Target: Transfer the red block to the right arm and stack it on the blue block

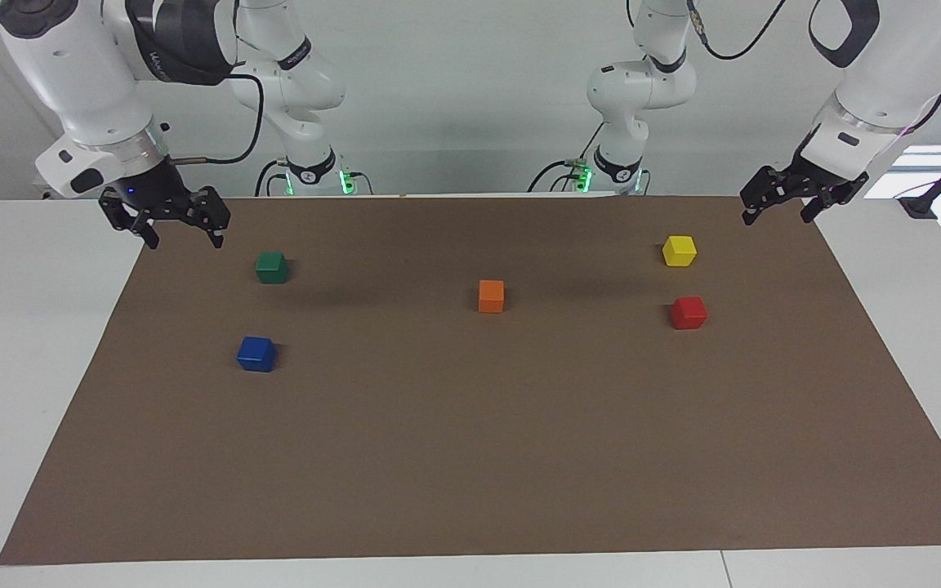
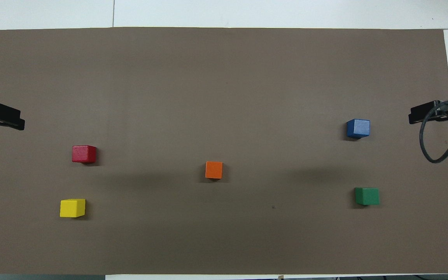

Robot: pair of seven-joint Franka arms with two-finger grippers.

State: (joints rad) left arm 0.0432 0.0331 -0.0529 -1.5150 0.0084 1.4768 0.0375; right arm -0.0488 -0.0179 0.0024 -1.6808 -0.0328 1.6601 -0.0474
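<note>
Blue block [image 1: 256, 354] bare; red block [image 1: 689, 313] untouched on bench. Left gripper [image 1: 778, 207] and right gripper [image 1: 182, 227] wait, fingers open, empty. Nothing done.

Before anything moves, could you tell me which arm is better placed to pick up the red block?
Left. The red block lies at the left arm's end, the open left gripper hanging nearby; the open right gripper hangs by the blue block.

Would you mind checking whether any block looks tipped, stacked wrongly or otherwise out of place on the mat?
Nothing stands out. The red block, blue block, green block, orange block and yellow block all sit flat and apart on the brown mat. The left gripper and right gripper hang open, empty.
</note>
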